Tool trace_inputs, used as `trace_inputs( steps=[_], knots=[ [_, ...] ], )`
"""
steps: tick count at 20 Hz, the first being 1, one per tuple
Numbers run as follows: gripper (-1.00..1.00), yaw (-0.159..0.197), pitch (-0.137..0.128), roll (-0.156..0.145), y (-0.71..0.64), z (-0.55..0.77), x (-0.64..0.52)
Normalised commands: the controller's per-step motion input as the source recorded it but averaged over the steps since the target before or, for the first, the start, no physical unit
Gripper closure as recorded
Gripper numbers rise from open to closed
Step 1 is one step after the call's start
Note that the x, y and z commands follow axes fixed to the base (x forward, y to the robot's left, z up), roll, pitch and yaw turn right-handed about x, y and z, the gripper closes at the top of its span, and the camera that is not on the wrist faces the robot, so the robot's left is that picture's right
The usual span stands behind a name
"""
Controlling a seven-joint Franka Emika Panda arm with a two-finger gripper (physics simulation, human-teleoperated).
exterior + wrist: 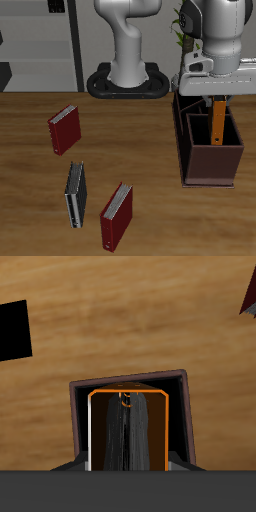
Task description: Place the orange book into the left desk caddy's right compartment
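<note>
While the tool grips the upright book over the caddy, lower straight toward six o'clock, clearing the walls.

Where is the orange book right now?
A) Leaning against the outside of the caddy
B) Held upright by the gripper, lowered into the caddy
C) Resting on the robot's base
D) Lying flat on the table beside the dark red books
B: the orange book stands upright under the gripper, its lower part inside the left desk caddy.
</note>
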Motion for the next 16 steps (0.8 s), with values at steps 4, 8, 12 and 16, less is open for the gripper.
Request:
trace_inputs(
  steps=[4,8,12,16],
  knots=[
    [1.00,0.021,0.067,0.017,0.01,-0.45,0.04],
    [1.00,0.023,0.037,0.017,0.03,-0.30,0.04],
    [-1.00,0.020,0.112,0.032,-0.08,-0.37,0.09],
    [-1.00,-0.011,0.069,-0.028,-0.17,-0.27,-0.03]
  ],
)
